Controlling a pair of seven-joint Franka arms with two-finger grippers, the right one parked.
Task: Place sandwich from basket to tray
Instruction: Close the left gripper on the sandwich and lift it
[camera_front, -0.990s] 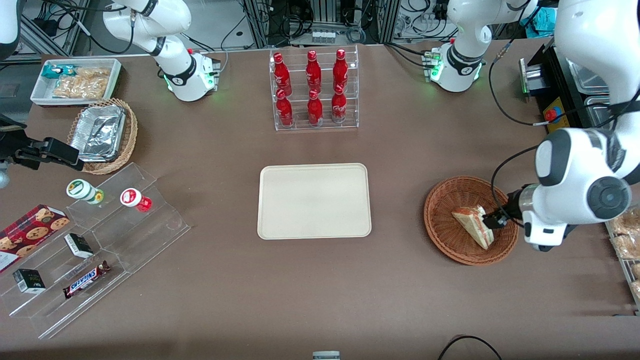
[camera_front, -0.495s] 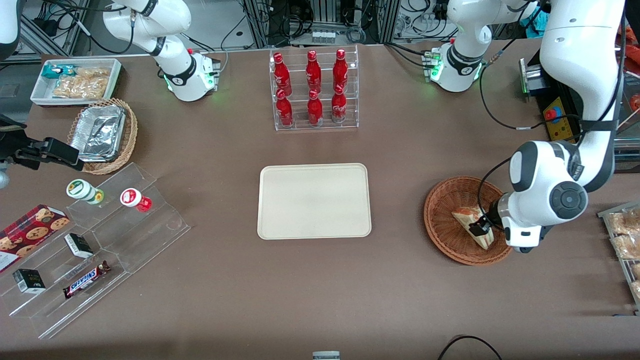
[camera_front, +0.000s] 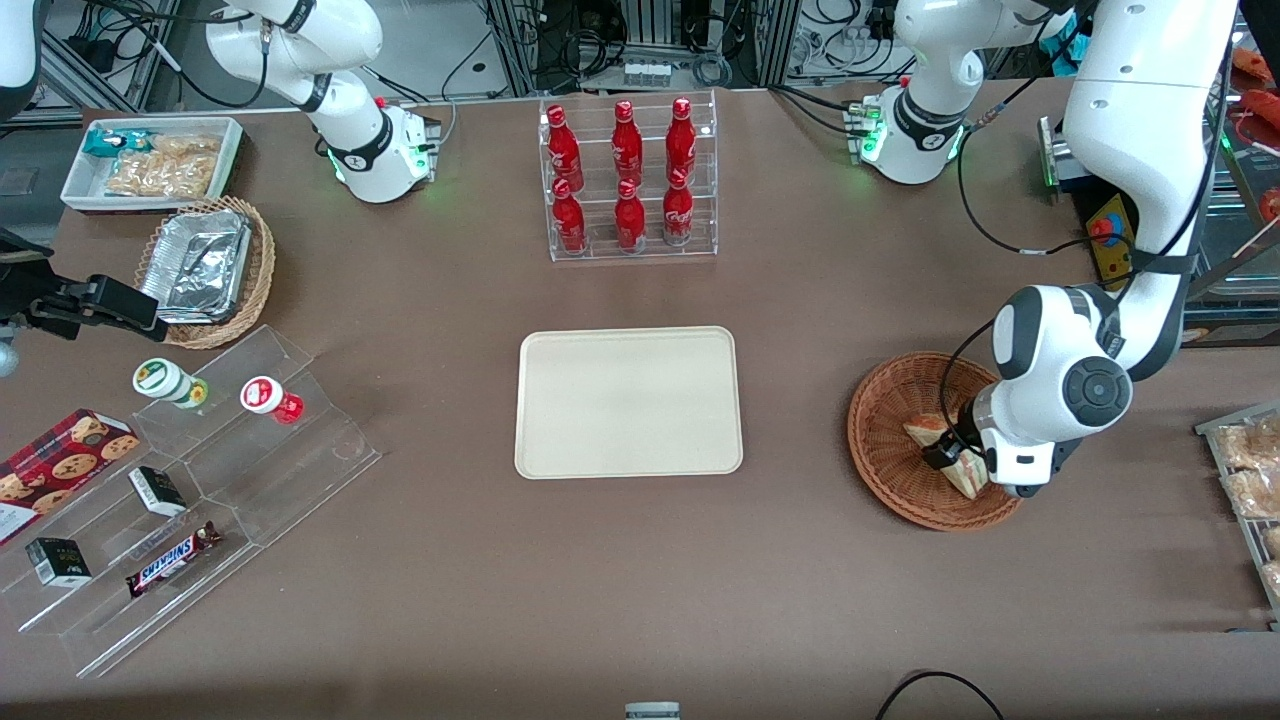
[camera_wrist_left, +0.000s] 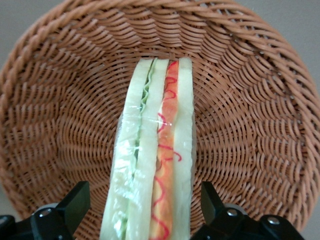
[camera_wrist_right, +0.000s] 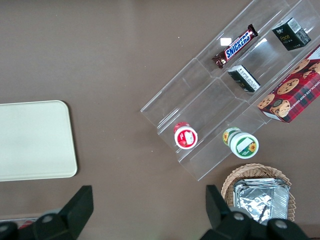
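Left wrist view: wrapped sandwich (camera_wrist_left: 152, 165) on edge between spread pincer (camera_wrist_left: 145, 210) fingers (camera_wrist_left: 75, 202)

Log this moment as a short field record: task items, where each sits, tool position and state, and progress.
sandwich: lying in the basket, wrapped, cut edge facing the wrist camera
basket: on the table toward the working arm's end, holds only the sandwich
tray: mid-table, nothing on it
tool: low over the basket, open, one finger either side of the sandwich, gaps visible on both sides
progress: sandwich not yet gripped or lifted
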